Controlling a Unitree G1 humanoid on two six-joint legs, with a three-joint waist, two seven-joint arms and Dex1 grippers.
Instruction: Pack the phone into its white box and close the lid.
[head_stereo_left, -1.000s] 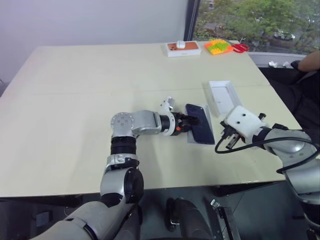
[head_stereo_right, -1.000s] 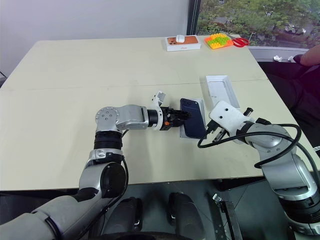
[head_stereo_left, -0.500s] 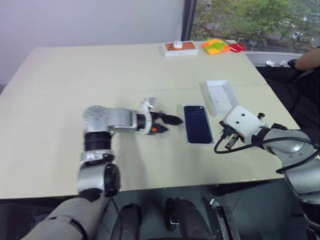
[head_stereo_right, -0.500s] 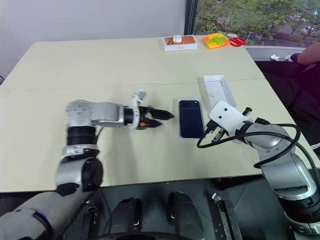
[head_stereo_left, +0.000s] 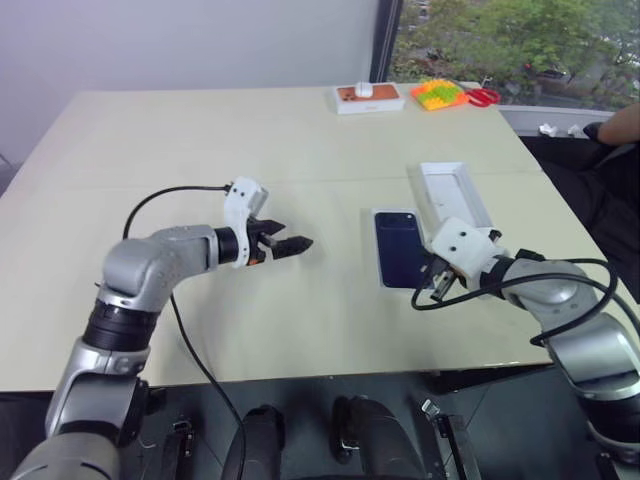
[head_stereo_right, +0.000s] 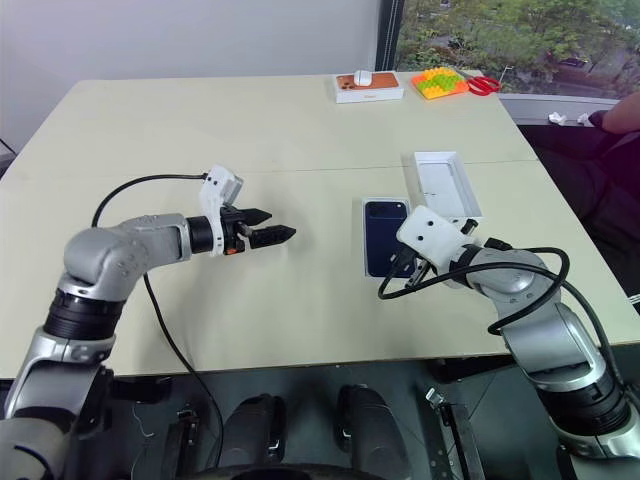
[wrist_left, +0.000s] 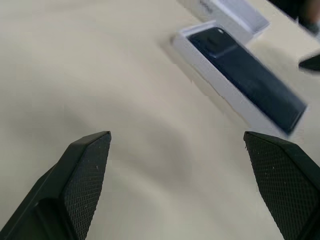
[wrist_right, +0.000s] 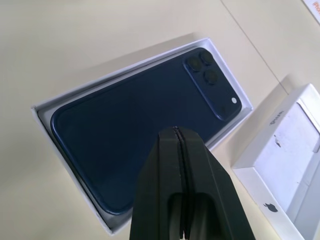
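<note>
phone seated in white box | lid just beyond | left end effector released, bare tabletop around | right end effector clenched empty over phone

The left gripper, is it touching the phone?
Apart. The left eye view shows bare table between the left gripper and the phone.

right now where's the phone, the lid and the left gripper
phone (wrist_right: 135, 115), right wrist view, middle of its back
lid (head_stereo_right: 447, 183), right eye view, its inside floor
left gripper (head_stereo_right: 283, 235), right eye view, between its fingertips
</note>
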